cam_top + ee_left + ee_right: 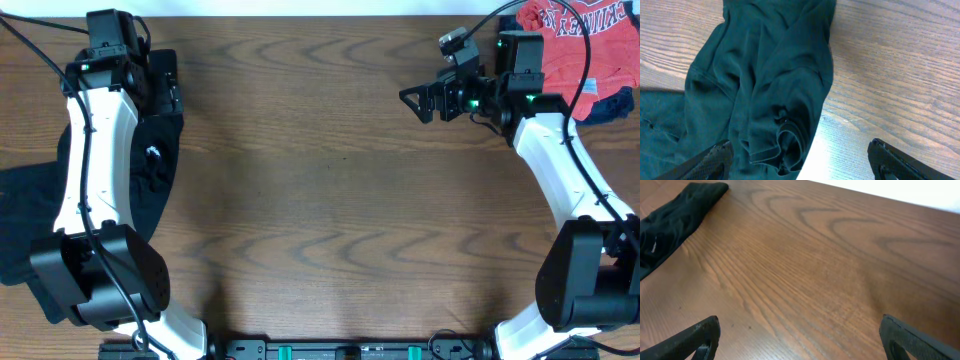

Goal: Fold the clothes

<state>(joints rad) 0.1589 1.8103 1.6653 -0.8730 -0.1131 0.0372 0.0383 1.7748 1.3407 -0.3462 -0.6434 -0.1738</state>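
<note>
The black garment [150,190] lies crumpled along the table's left side, partly under my left arm, with a small white logo facing up. In the left wrist view it [765,80] looks dark teal, with a bunched sleeve cuff at its lower edge. My left gripper [160,85] hovers over the garment's far end. Its jaws [800,167] are open and empty, with the cuff between them. My right gripper [412,100] is open and empty over bare wood at the far right, well away from the garment. The right wrist view shows those jaws [802,340] and the garment [675,215] far off.
A red shirt with white lettering [560,40] and a navy garment [612,105] lie at the far right corner, behind my right arm. Bare wooden table [320,200] spans the middle. The garment's left part hangs near the table's left edge.
</note>
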